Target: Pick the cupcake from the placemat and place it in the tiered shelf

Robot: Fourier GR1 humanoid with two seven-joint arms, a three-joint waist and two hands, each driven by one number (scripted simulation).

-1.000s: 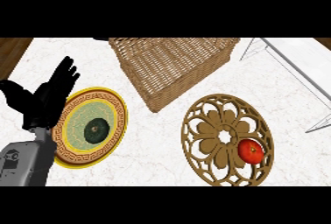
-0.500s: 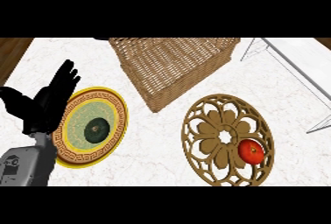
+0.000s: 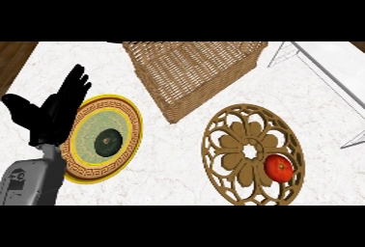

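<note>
Black left hand (image 3: 51,112) has edged higher beside our yellow-rimmed plate (image 3: 104,140), fingers spread wide, holding nothing; tomato (image 3: 278,168) unmoved.

Left: we see a plate (image 3: 105,140) on the tabletop (image 3: 175,159), a round thing (image 3: 107,142) on it.
Right: a placemat (image 3: 251,153) carrying a fruit (image 3: 279,168).
Behind: a basket (image 3: 192,72); a wire shelf (image 3: 328,72) far right.
</note>
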